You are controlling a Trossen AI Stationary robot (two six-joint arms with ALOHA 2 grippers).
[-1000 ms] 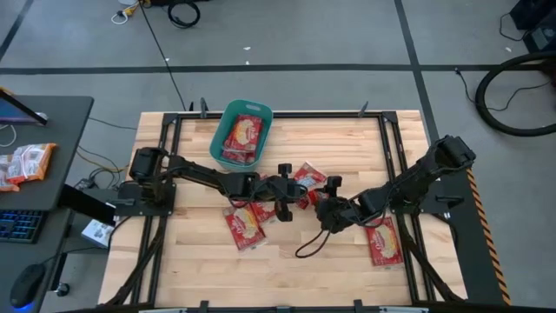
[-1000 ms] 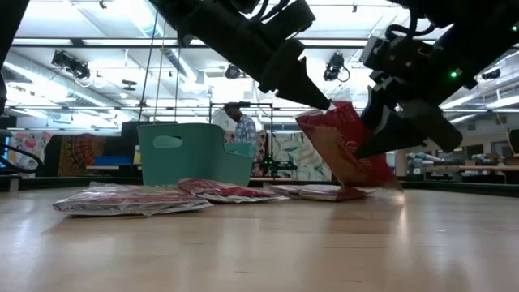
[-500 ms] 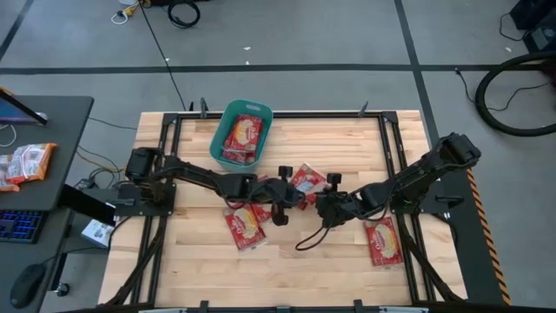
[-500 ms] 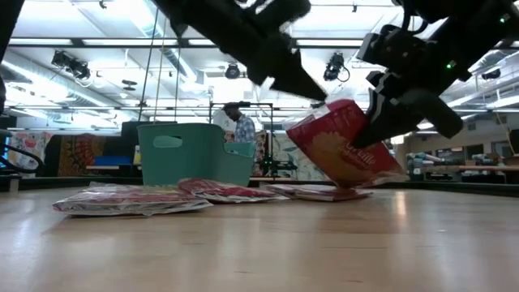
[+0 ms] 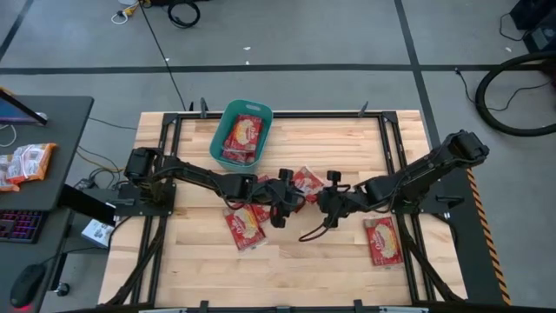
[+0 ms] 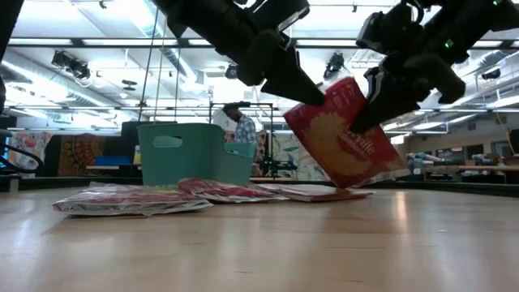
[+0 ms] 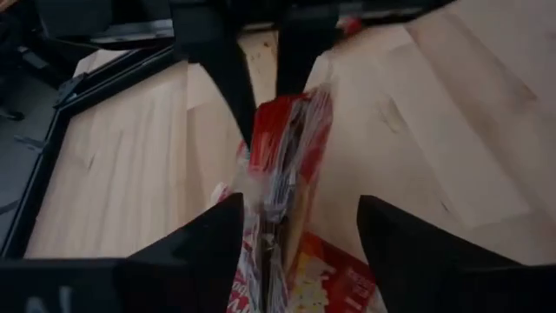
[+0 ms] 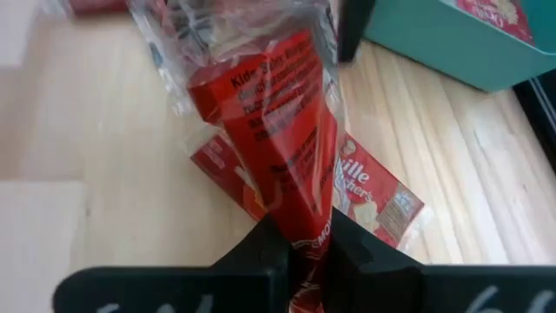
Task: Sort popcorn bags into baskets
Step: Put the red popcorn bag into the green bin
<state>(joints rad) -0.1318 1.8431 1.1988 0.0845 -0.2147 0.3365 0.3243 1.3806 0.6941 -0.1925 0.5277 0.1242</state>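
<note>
centre: both arms [image 5: 261, 184] and lifted bag [image 6: 345, 134] block passage | front of table [image 5: 287, 269]: free | bin [image 5: 246, 132]: packets inside, open above

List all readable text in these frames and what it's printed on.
"Kids Sweet..." heads a block of dark print on the red popcorn bag pinched in the right gripper; the rest of that block is too blurred to read.
"...ville" and "...cher's": cut-off brand on the bag lying flat beneath it.
"...ville": on the held bag's face in the low view.
Print on the bags in the teal basket is too small to read.
</note>
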